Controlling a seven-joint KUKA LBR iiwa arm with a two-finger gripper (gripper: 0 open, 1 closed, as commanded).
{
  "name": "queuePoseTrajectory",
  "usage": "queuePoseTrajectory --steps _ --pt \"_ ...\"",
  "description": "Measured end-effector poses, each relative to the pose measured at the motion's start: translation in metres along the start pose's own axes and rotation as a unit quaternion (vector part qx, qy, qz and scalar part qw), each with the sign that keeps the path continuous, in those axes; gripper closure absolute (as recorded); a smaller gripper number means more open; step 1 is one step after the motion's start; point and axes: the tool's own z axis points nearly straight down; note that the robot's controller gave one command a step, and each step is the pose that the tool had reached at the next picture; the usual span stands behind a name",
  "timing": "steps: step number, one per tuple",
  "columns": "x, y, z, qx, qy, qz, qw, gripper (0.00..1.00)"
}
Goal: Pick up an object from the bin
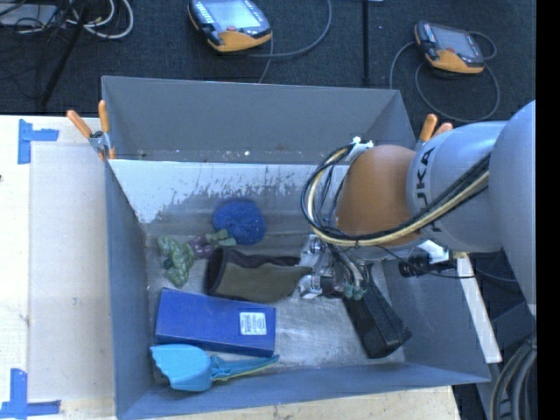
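Note:
My gripper (321, 276) hangs low in the middle of the bin, under the arm's orange cover. It is at the right end of a dark olive, soft-looking flat thing (249, 279) that lies across the bin's floor. Whether it touches that thing is hidden. Just right of the gripper a black oblong thing (376, 324) lies slanted towards the bin's front right corner. A round blue ball (239, 220) rests behind the olive thing, near the back wall.
A flat blue box with a white label (210, 322) lies front left. A light blue scoop-like thing (188, 367) is at the front wall below it. A small green toy (177, 257) sits at the left. The arm and its cables cover the bin's right side.

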Motion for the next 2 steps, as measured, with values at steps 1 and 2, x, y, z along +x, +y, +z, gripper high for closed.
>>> queuePoseTrajectory --steps 1,2 --pt "0.008 -0.001 -0.038 0.003 0.0236 -0.006 0.9997 1.00" --pt "0.001 -0.007 -0.153 0.003 0.0208 0.003 0.9998 1.00"
